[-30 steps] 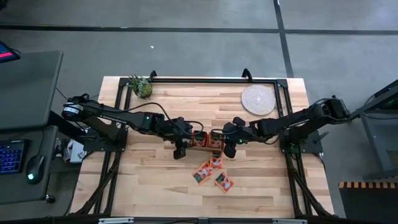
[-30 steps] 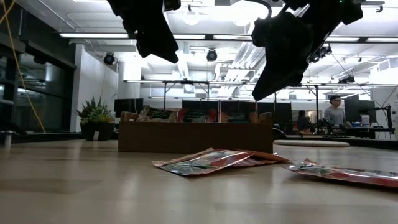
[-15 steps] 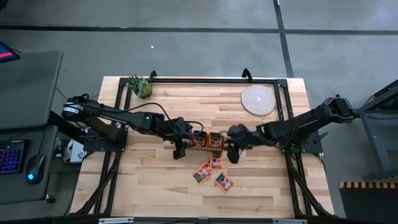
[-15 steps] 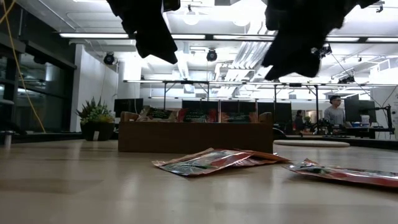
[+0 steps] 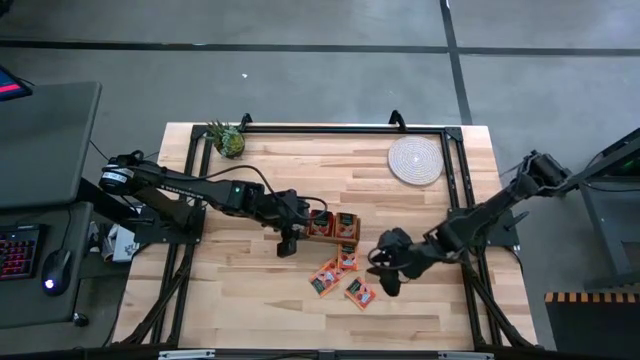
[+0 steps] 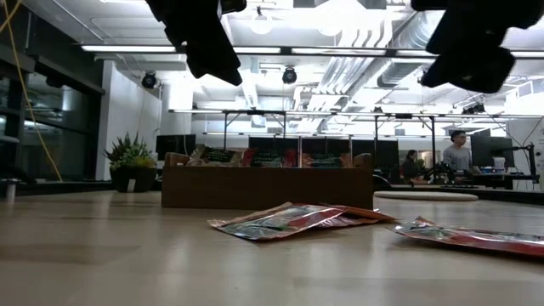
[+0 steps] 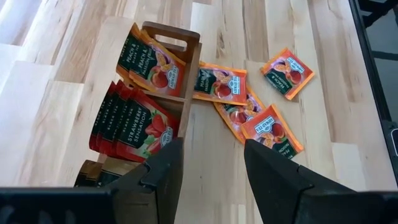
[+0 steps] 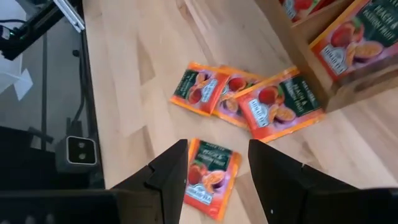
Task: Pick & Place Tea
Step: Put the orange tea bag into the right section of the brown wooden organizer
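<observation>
The tea is small orange-red sachets. Some stand in the brown wooden box [image 5: 330, 226] [image 7: 186, 68], and several lie loose on the table nearer the front edge [image 5: 343, 277] [image 8: 249, 99]. One of the loose ones lies apart from the others [image 8: 209, 177]. My right gripper [image 5: 388, 282] [image 8: 217, 186] hangs open above this lone sachet, clear of it. My left gripper [image 5: 288, 243] [image 7: 211, 186] hovers open above the table at the box's left end, with nothing between its fingers.
A round pale woven mat [image 5: 415, 160] lies at the far right and a small green plant [image 5: 227, 138] stands at the far left. Black frame rails [image 5: 330, 128] run along the table's far edge and sides. Bare wood stretches left of the sachets.
My right gripper has swung away from the box's right end toward the table's near edge and a little right, rolling as it went, and now hangs over the loose sachets. The box, the sachets and my left gripper have kept still.
</observation>
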